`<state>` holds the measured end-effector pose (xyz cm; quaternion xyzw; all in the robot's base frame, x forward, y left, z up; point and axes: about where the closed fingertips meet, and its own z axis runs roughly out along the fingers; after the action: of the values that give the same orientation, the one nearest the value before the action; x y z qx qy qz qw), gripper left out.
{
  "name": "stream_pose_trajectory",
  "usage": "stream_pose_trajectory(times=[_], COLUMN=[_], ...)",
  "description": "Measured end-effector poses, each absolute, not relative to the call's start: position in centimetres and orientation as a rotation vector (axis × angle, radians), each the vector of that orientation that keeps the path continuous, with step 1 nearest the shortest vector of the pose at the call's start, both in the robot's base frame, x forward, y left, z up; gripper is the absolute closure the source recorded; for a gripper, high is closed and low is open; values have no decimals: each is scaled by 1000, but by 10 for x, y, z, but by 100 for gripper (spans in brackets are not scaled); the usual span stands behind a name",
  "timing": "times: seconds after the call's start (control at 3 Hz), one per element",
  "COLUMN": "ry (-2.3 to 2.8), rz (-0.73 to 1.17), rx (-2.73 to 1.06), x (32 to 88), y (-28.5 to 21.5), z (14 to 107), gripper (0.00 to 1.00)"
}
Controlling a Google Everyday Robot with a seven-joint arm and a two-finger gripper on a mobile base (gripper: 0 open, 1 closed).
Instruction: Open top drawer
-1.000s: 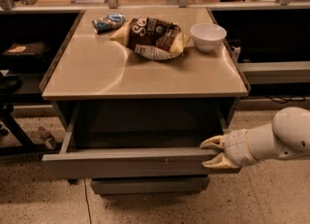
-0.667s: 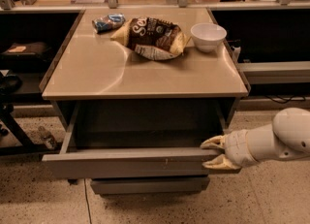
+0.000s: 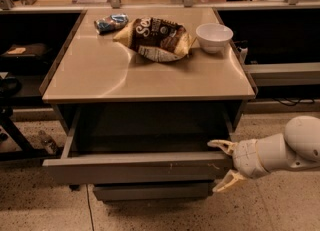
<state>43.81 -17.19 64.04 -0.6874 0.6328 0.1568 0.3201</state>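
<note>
The top drawer (image 3: 135, 166) is a wide grey handle-less front, pulled well out from under the tan counter top (image 3: 145, 70). Its dark inside shows behind the front panel. Small pale scratches mark the panel right of centre. My gripper (image 3: 221, 166) comes in from the right on a white arm (image 3: 280, 152). Its two pale fingers are spread apart, one above and one below the right end of the drawer front. It holds nothing.
A shorter grey drawer front (image 3: 152, 191) sits below, closed. On the counter lie a brown chip bag (image 3: 155, 38), a white bowl (image 3: 214, 36) and a small blue packet (image 3: 111, 22). Dark shelves flank the cabinet on both sides. Speckled floor lies in front.
</note>
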Motion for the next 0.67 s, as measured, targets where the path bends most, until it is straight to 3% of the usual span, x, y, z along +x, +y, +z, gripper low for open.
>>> stream_pose_trajectory(times=[0.67], ry=[1663], rz=[412], rx=[-1807], x=[439], y=[-172], z=[647], gripper=[100])
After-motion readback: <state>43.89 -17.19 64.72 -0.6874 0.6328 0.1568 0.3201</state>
